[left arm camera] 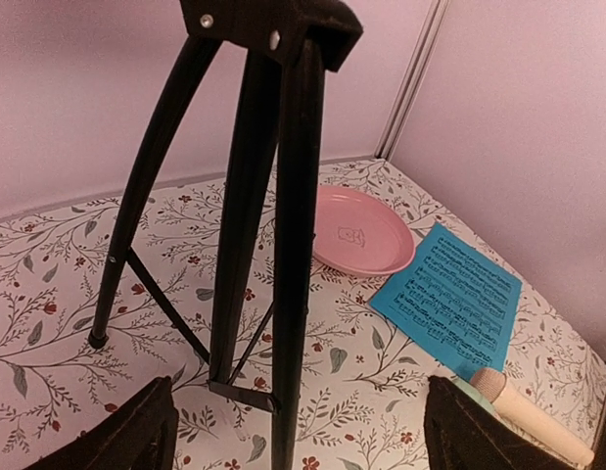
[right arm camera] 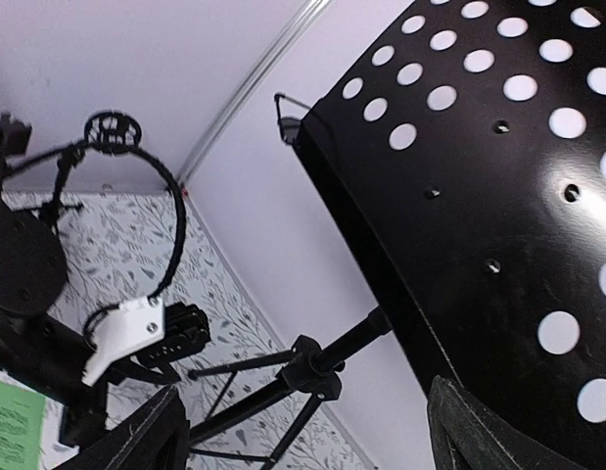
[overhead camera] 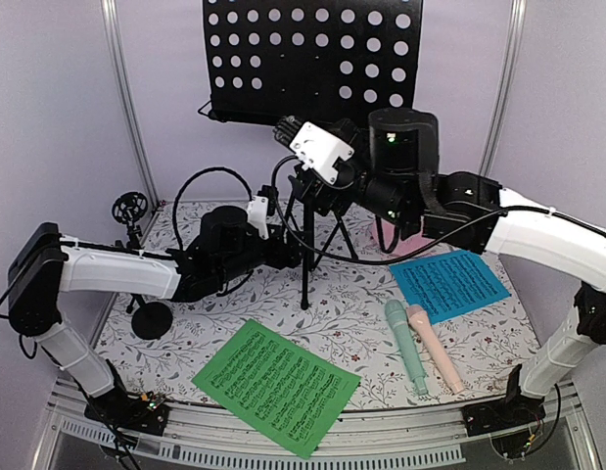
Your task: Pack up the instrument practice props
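So, the left gripper (left arm camera: pixel 301 439) first: its jaws are spread wide with the legs of the black tripod (left arm camera: pixel 283 225) standing right between the fingertips. As far as I can tell neither fingertip touches a leg, so it's not gripping anything. The right gripper (right arm camera: pixel 303 446) is wide open too and holding nothing, up high and pointed at the underside of the black perforated music desk (right arm camera: pixel 479 196) and the post joint just below it. That desk sits on top of the tripod at the back of the floral table (overhead camera: pixel 351 323). From the left wrist you can see the round pink dish (left arm camera: pixel 363 231) just beside the far corner of the blue sheet-music page (left arm camera: pixel 447 299); touching or not, I can't tell. From above, that blue page is over on the right, and the mint-green microphone (overhead camera: pixel 405 348) and pale-pink microphone (overhead camera: pixel 436 349) lie side by side just in front of it, heads pretty much touching. The green sheet-music page (overhead camera: pixel 276 384) lies flat near the front edge, centre-left. A small black mic support (overhead camera: pixel 151 320) stands on its round base at the far left, by the left arm.
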Controlling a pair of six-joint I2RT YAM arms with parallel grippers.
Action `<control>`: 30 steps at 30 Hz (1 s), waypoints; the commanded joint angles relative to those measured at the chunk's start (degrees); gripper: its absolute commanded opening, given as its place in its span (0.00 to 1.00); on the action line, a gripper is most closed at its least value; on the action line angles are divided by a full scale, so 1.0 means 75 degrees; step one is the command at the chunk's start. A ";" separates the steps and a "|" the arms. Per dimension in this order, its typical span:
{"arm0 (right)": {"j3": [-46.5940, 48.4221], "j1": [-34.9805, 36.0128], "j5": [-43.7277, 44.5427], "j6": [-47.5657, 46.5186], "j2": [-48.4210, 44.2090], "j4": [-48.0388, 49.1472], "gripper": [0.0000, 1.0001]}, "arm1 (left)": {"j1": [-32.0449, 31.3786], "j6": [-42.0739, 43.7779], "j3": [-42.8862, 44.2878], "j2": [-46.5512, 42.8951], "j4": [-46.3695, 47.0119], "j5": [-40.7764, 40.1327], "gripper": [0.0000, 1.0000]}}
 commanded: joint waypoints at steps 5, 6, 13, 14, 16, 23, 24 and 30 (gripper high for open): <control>0.0738 -0.0335 0.0992 -0.2498 0.1334 0.1463 0.83 | -0.0339 -0.0352 -0.1227 -0.0961 0.0281 -0.0290 0.87; 0.0845 -0.0359 0.0976 -0.2607 0.1449 0.1583 0.83 | -0.0378 -0.0386 -0.1381 -0.1020 0.0281 -0.0290 0.87; 0.1083 -0.0048 -0.0415 -0.3398 0.1429 0.1273 0.82 | -0.0520 -0.0719 -0.2273 -0.1296 0.0667 -0.0147 0.86; 0.1163 -0.0048 -0.0313 -0.3379 0.1505 0.1312 0.82 | -0.0520 -0.0719 -0.2318 -0.1291 0.0697 -0.0092 0.86; 0.1271 -0.0145 -0.0049 -0.3524 0.1780 0.1573 0.82 | -0.0520 -0.0707 -0.2370 -0.1278 0.0734 0.0028 0.86; 0.1928 -0.0889 0.0172 -0.3832 0.2381 0.1972 0.78 | -0.0575 -0.0769 -0.2448 -0.1429 0.0660 0.0323 0.86; 0.1928 -0.1013 0.0163 -0.3866 0.2399 0.2007 0.78 | -0.0594 -0.0805 -0.2467 -0.1463 0.0647 0.0337 0.86; 0.1886 -0.1508 0.0063 -0.4091 0.2529 0.2028 0.69 | -0.0663 -0.0836 -0.2463 -0.1463 0.0620 0.0542 0.85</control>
